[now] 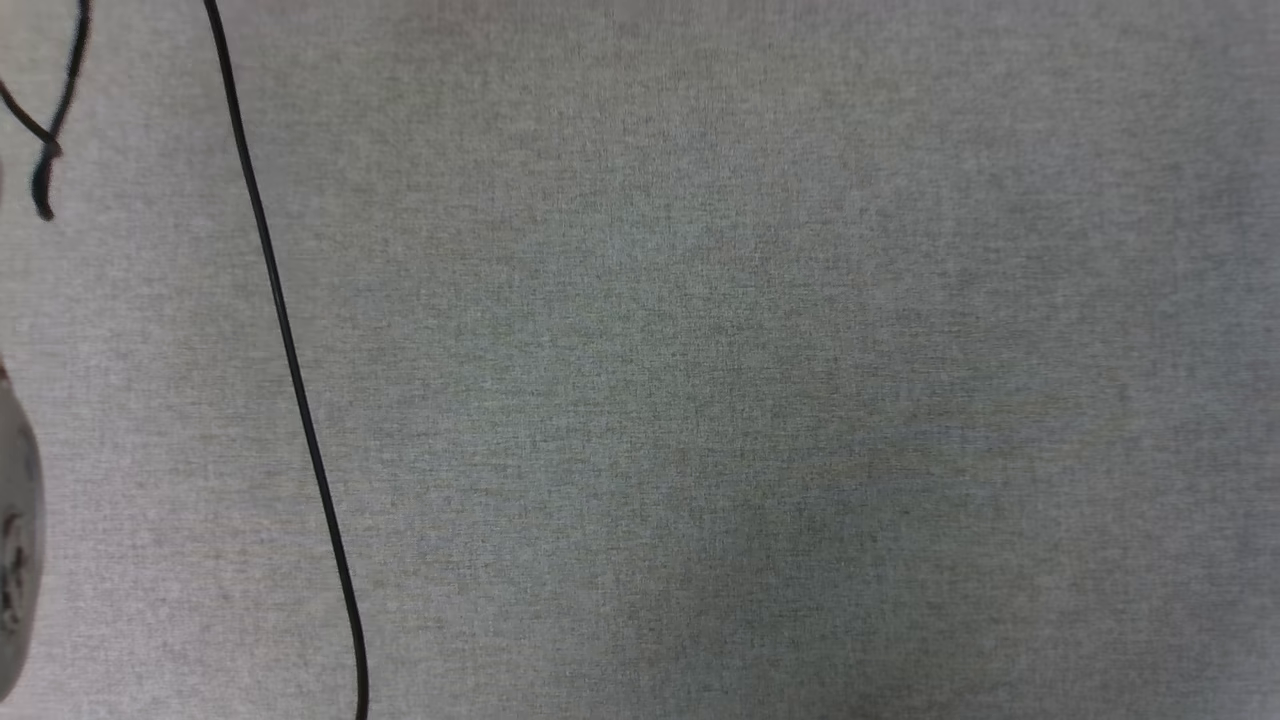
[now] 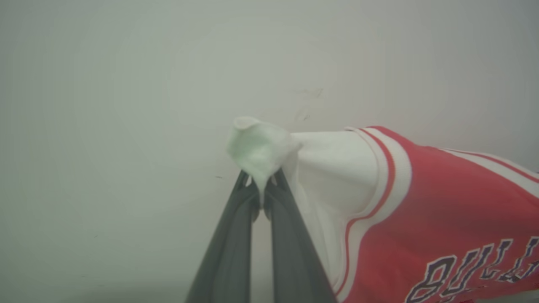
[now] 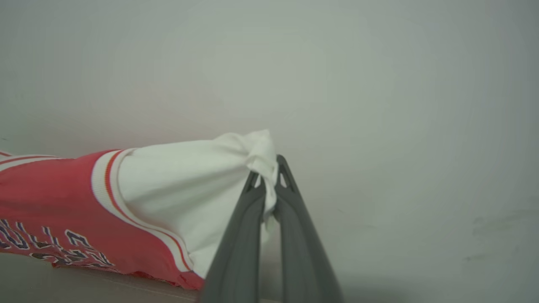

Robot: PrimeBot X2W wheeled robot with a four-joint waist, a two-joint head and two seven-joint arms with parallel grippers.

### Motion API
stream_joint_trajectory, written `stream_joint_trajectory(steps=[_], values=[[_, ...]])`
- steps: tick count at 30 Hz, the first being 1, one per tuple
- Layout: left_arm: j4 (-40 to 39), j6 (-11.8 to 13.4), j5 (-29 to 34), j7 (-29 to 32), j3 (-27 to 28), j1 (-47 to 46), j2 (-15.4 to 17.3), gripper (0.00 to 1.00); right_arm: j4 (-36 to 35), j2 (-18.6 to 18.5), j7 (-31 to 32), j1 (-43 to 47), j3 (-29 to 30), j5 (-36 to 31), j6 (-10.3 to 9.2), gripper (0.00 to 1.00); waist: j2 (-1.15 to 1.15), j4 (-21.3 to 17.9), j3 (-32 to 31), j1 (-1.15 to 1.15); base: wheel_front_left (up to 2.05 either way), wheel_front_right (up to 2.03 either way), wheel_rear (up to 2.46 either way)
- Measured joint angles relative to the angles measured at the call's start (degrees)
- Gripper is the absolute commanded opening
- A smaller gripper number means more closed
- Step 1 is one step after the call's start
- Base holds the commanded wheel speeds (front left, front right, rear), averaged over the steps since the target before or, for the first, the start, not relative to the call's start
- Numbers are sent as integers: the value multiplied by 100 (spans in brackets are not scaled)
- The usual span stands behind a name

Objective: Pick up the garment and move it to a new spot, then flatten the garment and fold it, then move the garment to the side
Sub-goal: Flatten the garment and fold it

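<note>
Dark fingers of the left gripper (image 2: pixel 261 185) sit right up against the lens in the left wrist view, pinched tight on the garment (image 2: pixel 421 202) by the bunched end of one white sleeve. From there the red body runs off to the right, striped trim at the armhole, black white-outlined letters near the bottom edge. Over in the right wrist view it's the mirror deal: the red body and lettering are on the left, the other white sleeve stretches rightward, and the right gripper (image 3: pixel 267 174) is clamped on its tip. So the shirt is held up between both grippers against a plain pale background. Head view, left to right: a pale blurry shape (image 1: pixel 15 520) I can't identify, a black cable (image 1: pixel 290 370), then grey surface (image 1: pixel 750 350).
</note>
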State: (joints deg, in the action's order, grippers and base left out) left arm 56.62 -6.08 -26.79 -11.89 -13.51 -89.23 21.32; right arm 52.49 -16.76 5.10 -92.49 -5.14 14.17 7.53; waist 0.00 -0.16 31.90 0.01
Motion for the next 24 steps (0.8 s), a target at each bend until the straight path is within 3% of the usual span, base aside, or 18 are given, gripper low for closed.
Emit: stream_joint_trajectory(steps=[4, 10, 17, 24], values=[[296, -93, -176, -100, -74, 133, -142, 0, 226, 43, -179, 160, -261, 208, 0, 0, 0, 20, 147, 0, 0, 0, 0], [374, -133, -638, -219, -282, 1006, -412, 0, 219, -7, -514, 1139, -740, 820, 0, 0, 0, 96, 51, 0, 0, 0, 0], [-391, -142, -1187, -300, -575, 2810, -494, 0, -211, -220, -840, 3006, -1149, 1720, -1, 0, 0, 151, -421, -1, 0, 0, 0], [-1738, -142, -950, -309, 127, 4756, -416, 0, -759, -437, -1023, 4639, -1235, 2336, -1, 0, 0, 149, -1003, -2, 0, 0, 0]])
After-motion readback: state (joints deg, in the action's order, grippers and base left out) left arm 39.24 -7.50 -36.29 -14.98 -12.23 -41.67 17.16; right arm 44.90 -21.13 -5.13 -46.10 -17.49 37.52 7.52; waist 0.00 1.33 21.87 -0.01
